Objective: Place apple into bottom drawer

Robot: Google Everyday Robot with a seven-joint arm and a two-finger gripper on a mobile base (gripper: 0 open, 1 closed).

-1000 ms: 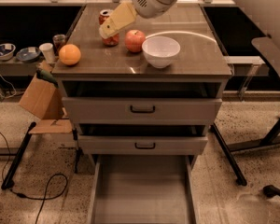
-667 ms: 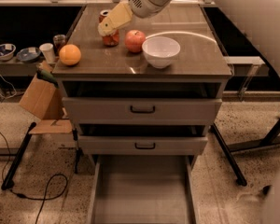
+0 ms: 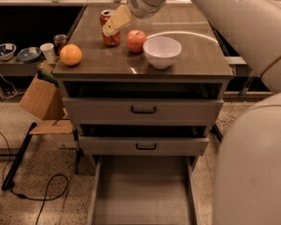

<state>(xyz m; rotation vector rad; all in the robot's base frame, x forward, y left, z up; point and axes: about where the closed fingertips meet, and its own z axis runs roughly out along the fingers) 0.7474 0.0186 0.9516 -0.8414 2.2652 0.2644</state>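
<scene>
Speckled flooring and a dim workshop frame a grey cabinet whose brown surface (image 3: 196, 55) carries four things, one of each: one apple (image 3: 136, 41), one orange (image 3: 70, 55), one red soda can (image 3: 111, 39) and one white bowl (image 3: 162, 51). We count three drawers. The two upper drawers (image 3: 143, 109) with black handles sit pushed in, while the bottom drawer (image 3: 143, 191) is pulled out toward us with its flat floor bare, which we take as the reason it stands open: it is ready to receive the fruit from above. The apple stands upright toward the front of the surface, between the can and the bowl, just beside both and well apart from the orange at the left front corner. The gripper (image 3: 113, 23) hangs from the pale arm over the back left of the surface, overlapping the can in our view and just left of the apple, with no contact on the apple that we can see. Whether the gripper is open or closed we cannot tell. We judge that the grasp is not yet made: the gripper needs to shift right onto the apple without knocking the can or the bowl, both close enough to get nudged. Off to the left a low shelf (image 3: 9, 65) holds small cups and dishes, too small to count surely.
</scene>
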